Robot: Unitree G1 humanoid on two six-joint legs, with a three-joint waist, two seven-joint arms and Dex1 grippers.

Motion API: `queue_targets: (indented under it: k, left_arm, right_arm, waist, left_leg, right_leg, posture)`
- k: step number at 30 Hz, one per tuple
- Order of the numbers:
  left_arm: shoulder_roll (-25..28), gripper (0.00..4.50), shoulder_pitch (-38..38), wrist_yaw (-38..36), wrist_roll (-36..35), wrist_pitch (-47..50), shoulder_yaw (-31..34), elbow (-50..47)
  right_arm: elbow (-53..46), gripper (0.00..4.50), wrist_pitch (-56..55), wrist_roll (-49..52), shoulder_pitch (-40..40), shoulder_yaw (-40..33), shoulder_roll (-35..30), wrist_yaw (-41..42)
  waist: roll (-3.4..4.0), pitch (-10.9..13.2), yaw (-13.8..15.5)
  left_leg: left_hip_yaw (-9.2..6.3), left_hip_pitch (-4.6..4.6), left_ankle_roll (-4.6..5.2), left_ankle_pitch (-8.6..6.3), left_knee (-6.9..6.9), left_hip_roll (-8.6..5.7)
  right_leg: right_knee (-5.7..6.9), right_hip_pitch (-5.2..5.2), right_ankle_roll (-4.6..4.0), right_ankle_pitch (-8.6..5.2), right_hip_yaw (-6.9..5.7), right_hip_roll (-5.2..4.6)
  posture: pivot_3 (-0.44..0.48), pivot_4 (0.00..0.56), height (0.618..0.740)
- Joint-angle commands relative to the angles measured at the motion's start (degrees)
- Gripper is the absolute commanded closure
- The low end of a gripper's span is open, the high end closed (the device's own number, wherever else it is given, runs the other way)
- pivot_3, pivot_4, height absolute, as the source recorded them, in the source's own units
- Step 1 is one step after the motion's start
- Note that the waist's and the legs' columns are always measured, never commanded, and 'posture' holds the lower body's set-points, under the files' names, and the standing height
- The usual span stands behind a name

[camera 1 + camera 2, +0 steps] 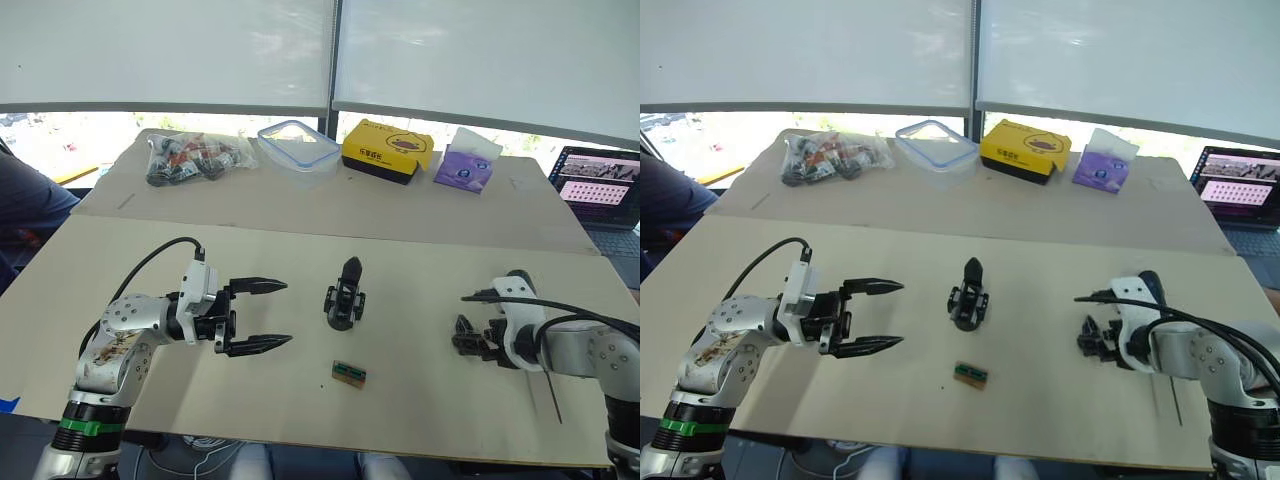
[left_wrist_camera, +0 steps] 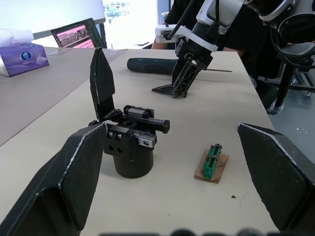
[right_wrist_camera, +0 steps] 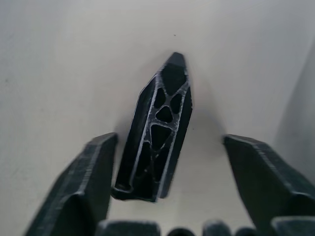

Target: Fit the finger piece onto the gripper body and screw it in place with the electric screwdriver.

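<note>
finger piece [image 3: 156,132] on table | between right gripper [image 3: 165,189] jaws; untouched

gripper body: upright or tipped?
Upright. The gripper body stands on its round base on the table, its one finger pointing up.

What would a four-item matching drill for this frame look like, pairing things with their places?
Things:
1. finger piece
2. gripper body
3. electric screwdriver
4. green block

Places:
A. stands upright mid-table
B. lies on the table beyond the right gripper, seen from the left wrist
C. lies flat between the open right fingers
D. lies on the table just nearer the robot than the upright assembly

Pairs: 1-C, 2-A, 3-B, 4-D
</note>
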Motion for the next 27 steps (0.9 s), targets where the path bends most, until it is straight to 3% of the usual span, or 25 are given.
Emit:
queue_targets:
  k: [1,4,5,10,14,17,20,27]
  left_arm:
    - [-0.1,0.00,0.0,0.3,-1.5,-0.4,0.8,-1.5]
    - [-1.6,0.00,-1.1,3.7,-4.6,2.9,2.3,-2.5]
    - [-2.2,0.00,-1.7,5.7,-6.3,4.9,3.0,-3.2]
    - [-5.8,0.00,-4.6,19.6,-15.6,17.9,5.5,-6.9]
    - [-9.7,0.00,-8.0,31.8,-22.7,26.6,6.3,-9.9]
    - [-16.9,0.00,-12.5,42.9,-26.7,29.9,5.0,-11.4]
    - [-23.1,0.00,-16.0,51.4,-28.2,31.1,4.6,-11.2]
    - [-28.4,0.00,-18.1,57.7,-30.7,32.8,3.9,-9.8]
  right_arm:
    - [0.4,2.21,0.7,4.5,1.5,0.4,-0.7,-0.6]
    - [-1.1,3.26,0.7,5.7,1.3,-0.6,-1.4,-0.5]
    - [-2.8,3.38,0.7,6.2,1.2,-1.3,-1.9,0.8]
    - [-18.0,3.38,-14.9,2.1,3.0,-3.1,-4.5,11.0]
    - [-25.6,3.38,-31.3,-5.7,4.4,-1.6,-3.0,15.4]
    - [-28.7,3.38,-42.4,-15.5,0.5,6.8,-0.1,14.1]
    - [-28.4,3.38,-46.7,-22.2,-3.2,14.1,2.6,12.9]
    - [-25.3,3.38,-52.0,-35.1,-7.5,25.5,3.8,14.3]
  waist:
    - [0.00,0.0,-0.1]
    - [0.00,0.0,-0.1]
    - [-0.01,0.0,-0.1]
    - [0.10,0.1,0.0]
    - [0.10,0.1,0.1]
    - [0.09,0.1,0.1]
    - [0.08,0.1,0.1]
    - [0.09,0.1,0.3]
  left_leg:
    - [0.00,0.00,0.00,0.00,-0.01,0.00]
    - [0.00,0.02,0.00,0.00,-0.02,0.01]
    - [-0.01,0.02,0.00,0.00,-0.02,0.01]
    - [-0.03,-0.03,0.00,0.00,0.00,0.00]
    - [-0.08,-0.02,0.00,0.00,0.02,0.00]
    - [-0.08,-0.02,-0.01,0.00,0.06,-0.02]
    - [-0.08,-0.03,-0.01,0.01,0.11,-0.03]
    - [-0.13,-0.02,-0.01,0.00,0.00,-0.05]
  right_leg:
    - [0.00,-0.01,0.00,0.00,0.00,0.00]
    - [0.00,-0.01,0.00,0.00,0.00,0.01]
    - [0.00,0.00,0.01,-0.01,0.00,0.00]
    - [0.03,-0.03,0.23,-0.09,0.01,0.01]
    - [0.01,0.01,0.27,-0.09,-0.04,0.02]
    - [0.00,0.02,0.28,-0.08,-0.04,0.02]
    - [-0.01,0.01,0.28,-0.02,-0.03,0.02]
    - [-0.02,0.00,0.18,0.13,-0.03,0.05]
  posture:
    - [0.000,0.150,0.740]
    - [0.000,0.150,0.740]
    - [0.000,0.150,0.740]
    - [0.000,0.150,0.740]
    - [0.000,0.150,0.740]
    - [0.000,0.150,0.740]
    - [0.000,0.150,0.740]
    - [0.000,0.150,0.740]
